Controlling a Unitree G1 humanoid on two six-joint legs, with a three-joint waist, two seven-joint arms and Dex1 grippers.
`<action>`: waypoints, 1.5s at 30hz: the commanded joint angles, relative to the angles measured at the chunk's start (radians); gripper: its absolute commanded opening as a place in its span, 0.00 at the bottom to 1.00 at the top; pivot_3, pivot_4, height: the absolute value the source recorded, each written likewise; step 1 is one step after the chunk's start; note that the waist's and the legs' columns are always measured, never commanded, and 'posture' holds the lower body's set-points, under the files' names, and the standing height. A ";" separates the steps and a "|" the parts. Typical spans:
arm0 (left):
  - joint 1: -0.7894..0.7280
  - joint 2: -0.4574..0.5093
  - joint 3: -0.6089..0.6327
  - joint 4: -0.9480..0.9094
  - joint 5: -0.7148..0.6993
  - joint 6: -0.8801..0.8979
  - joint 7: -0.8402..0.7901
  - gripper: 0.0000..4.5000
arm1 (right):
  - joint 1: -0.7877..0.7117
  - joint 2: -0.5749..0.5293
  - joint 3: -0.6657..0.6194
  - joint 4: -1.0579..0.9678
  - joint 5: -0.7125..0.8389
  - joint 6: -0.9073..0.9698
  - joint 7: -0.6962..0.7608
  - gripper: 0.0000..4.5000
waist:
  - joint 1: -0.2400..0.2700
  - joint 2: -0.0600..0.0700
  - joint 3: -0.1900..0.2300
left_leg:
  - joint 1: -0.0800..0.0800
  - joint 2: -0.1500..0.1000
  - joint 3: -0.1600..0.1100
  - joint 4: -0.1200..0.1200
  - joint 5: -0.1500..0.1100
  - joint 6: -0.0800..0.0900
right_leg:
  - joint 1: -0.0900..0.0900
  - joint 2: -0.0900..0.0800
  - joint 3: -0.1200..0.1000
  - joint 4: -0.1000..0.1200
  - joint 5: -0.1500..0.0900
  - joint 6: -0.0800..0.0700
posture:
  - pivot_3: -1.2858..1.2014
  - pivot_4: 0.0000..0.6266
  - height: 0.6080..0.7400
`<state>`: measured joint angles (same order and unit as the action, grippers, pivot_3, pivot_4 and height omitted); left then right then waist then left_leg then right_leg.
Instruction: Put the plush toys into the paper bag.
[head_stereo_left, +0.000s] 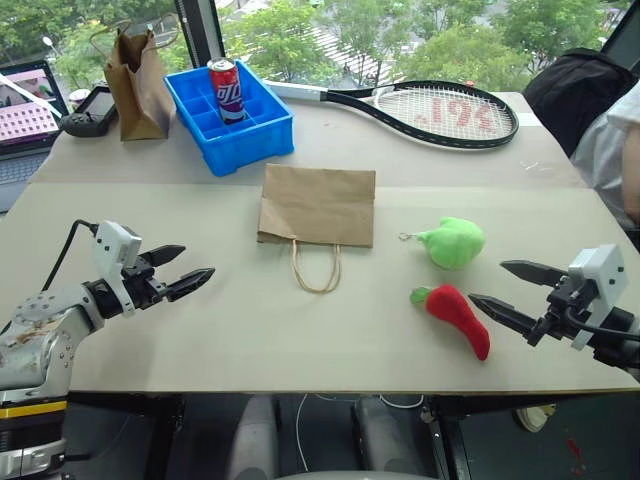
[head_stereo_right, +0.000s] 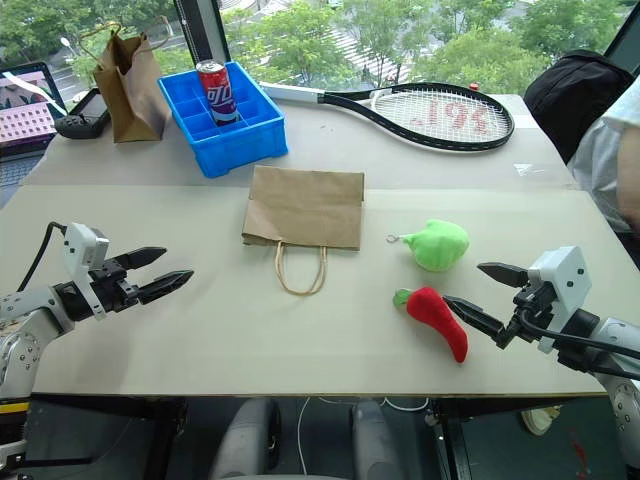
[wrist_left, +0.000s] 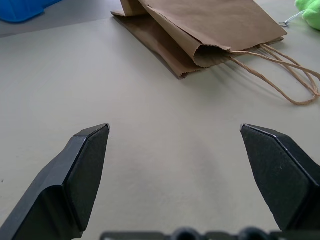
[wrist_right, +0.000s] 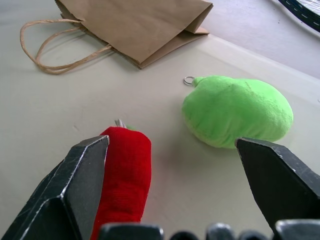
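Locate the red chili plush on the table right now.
The red chili plush lies on the table's right side, just in front of the green plush, right of the flat paper bag, near the right gripper.

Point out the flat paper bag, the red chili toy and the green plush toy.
paper bag (head_stereo_left: 318, 204), left eye view, middle of its flat side.
red chili toy (head_stereo_left: 459, 314), left eye view, red body.
green plush toy (wrist_right: 237, 111), right wrist view, rounded body.

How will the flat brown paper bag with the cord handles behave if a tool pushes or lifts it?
The paper bag lies folded flat on the table, so a push would probably slide it. It looks thin and creased, likely light and floppy when lifted. Its mouth gapes only slightly, so it probably needs opening first.
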<state>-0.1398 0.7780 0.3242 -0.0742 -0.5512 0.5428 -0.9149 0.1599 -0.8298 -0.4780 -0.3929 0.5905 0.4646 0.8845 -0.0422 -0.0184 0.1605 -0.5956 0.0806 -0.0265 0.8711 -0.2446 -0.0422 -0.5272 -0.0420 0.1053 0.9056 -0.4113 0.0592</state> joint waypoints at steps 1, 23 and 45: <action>-0.051 0.033 0.022 -0.042 -0.069 -0.015 -0.091 1.00 | -0.042 -0.045 -0.037 -0.041 0.110 0.079 0.021 1.00 | 0.000 0.000 0.000 | 0.000 0.000 0.000 0.000 0.000 0.000 | 0.000 0.000 0.000 0.000 0.000 0.000 | 0.52 0.24 0.36; -0.730 -0.088 -0.549 0.557 0.332 -0.704 -0.692 1.00 | -0.397 -0.237 0.140 -0.315 0.572 0.509 -0.290 1.00 | 0.007 -0.002 0.004 | -0.003 0.000 -0.001 0.000 0.001 0.001 | 0.000 0.001 -0.001 -0.001 0.002 -0.001 | 0.52 0.24 0.36; -0.982 -0.327 -0.513 0.976 0.330 -0.779 -0.700 0.02 | -0.206 -0.171 0.052 -0.453 0.601 0.474 -0.468 1.00 | -0.003 -0.002 0.005 | -0.003 -0.001 -0.005 0.000 0.003 0.004 | 0.004 0.001 -0.005 -0.001 0.003 0.001 | 0.52 0.24 0.36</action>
<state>-1.0920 0.4413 -0.2163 0.9765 -0.1412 -0.3595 -1.6073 -0.0370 -1.0088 -0.4383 -0.8162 1.1813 0.9659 0.4328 -0.0452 -0.0206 0.1652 -0.5983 0.0799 -0.0316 0.8708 -0.2420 -0.0379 -0.5233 -0.0415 0.1001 0.9045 -0.4088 0.0599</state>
